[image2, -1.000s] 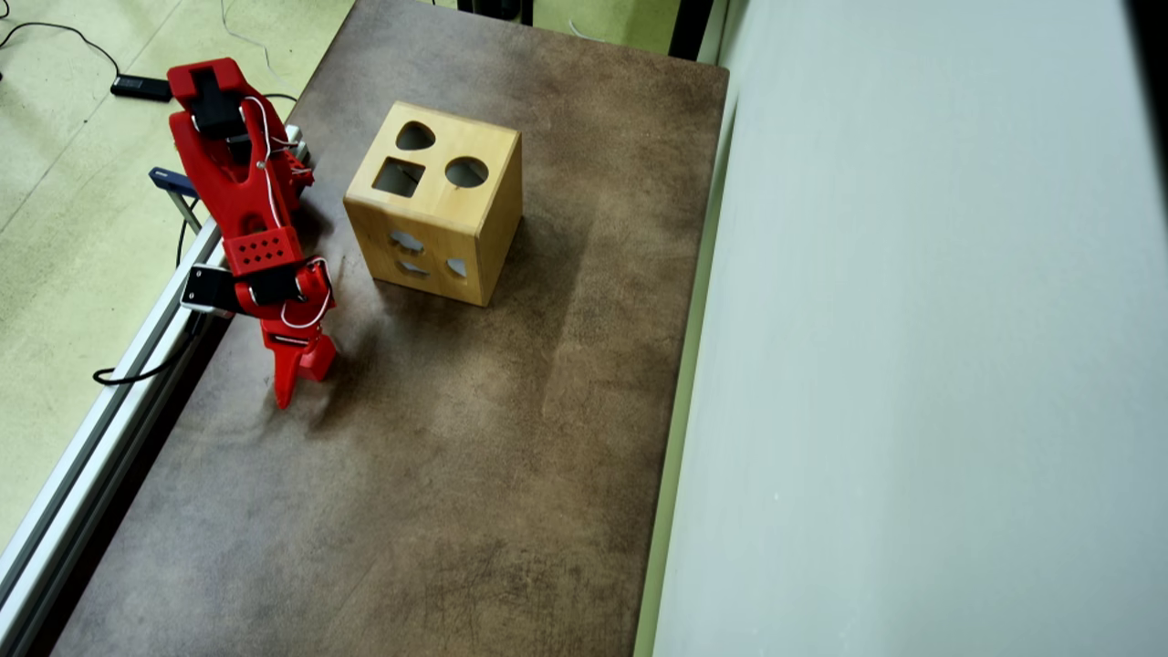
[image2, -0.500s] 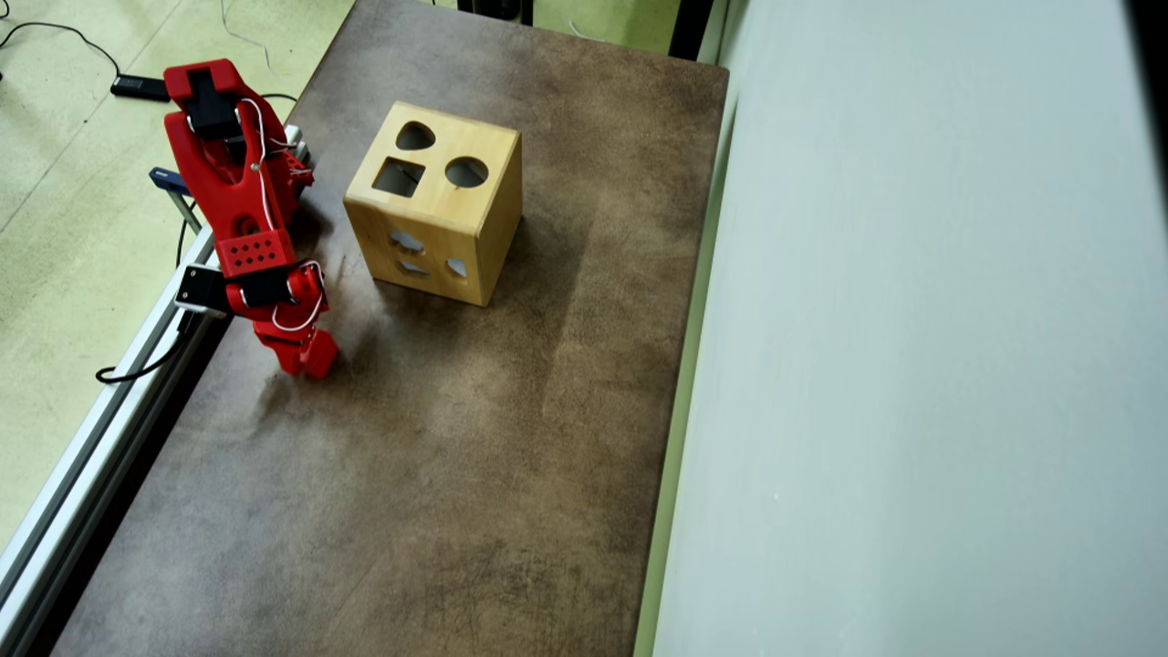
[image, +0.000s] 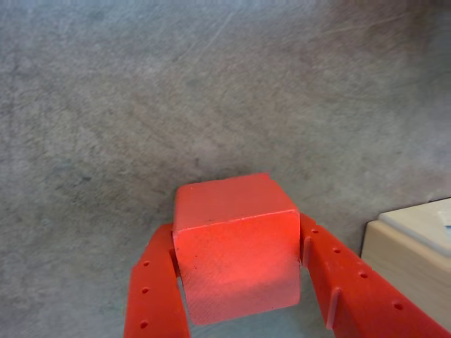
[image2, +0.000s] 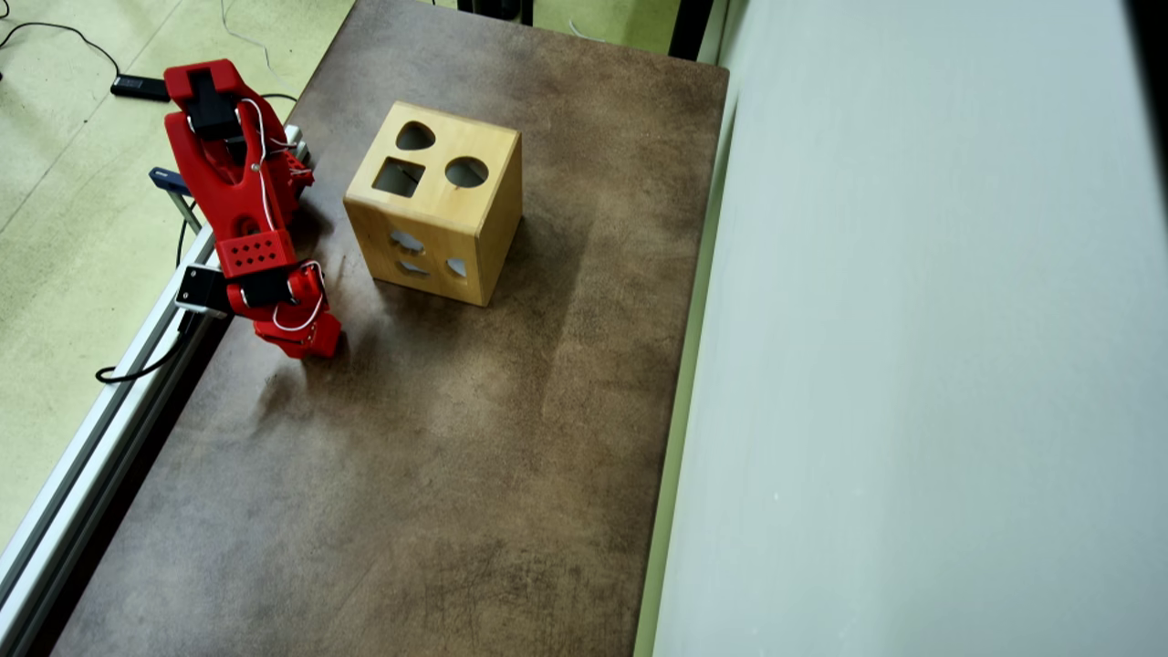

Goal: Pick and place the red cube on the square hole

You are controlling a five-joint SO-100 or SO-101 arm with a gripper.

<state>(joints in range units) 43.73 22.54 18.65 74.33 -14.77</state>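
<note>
Red cube [image: 236, 246] is clamped between the gripper [image: 243, 282] fingers, held near the table's left edge in the overhead view; it should be lifted clear of the wooden box [image2: 436, 203] rim, then squared over the square hole [image2: 398, 177].

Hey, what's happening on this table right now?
A red arm's gripper is shut on the red cube, holding it over the brown table near its left edge in the overhead view. The wooden box stands just to the right, and its square hole on top is unfilled.
</note>
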